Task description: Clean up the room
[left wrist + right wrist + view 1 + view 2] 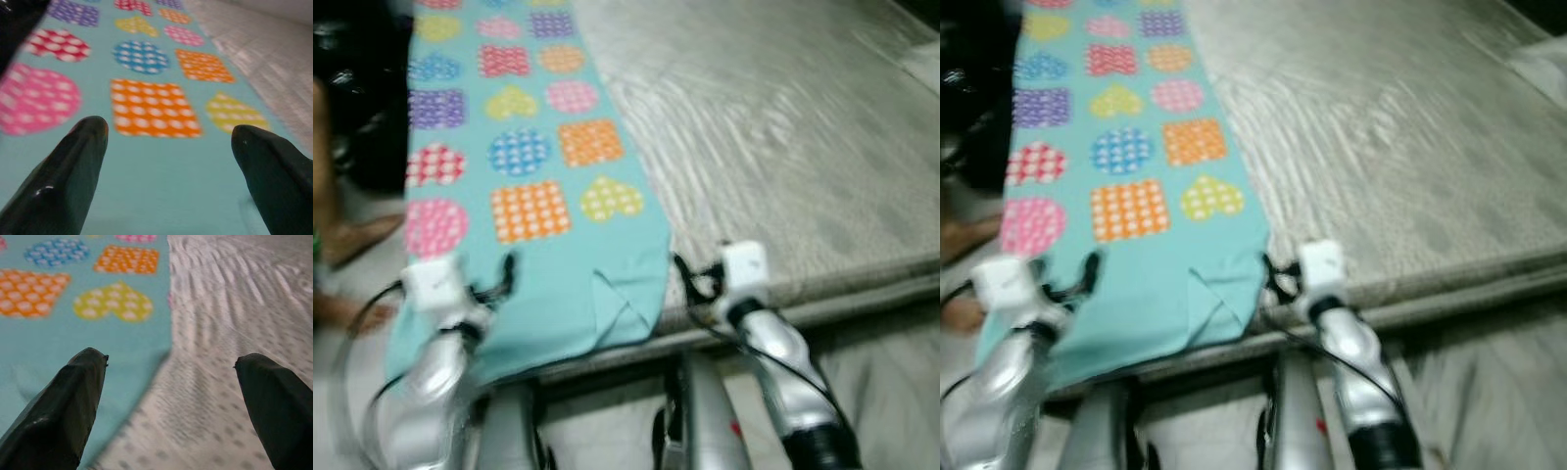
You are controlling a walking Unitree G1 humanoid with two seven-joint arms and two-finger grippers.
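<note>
Both silver arms reach up from the bottom of the head view. The left gripper (168, 147) sits lower left with fingers spread wide, and the right gripper (171, 382), lower centre-right, gapes just as wide.

We see teal blanket (524, 186) with coloured shapes at frame left-centre, grey bed (783, 147) right, our arms low.

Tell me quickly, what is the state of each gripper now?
Left gripper: open, empty, over the turquoise blanket.
Right gripper: open, empty, at the blanket's edge on the bed.
</note>
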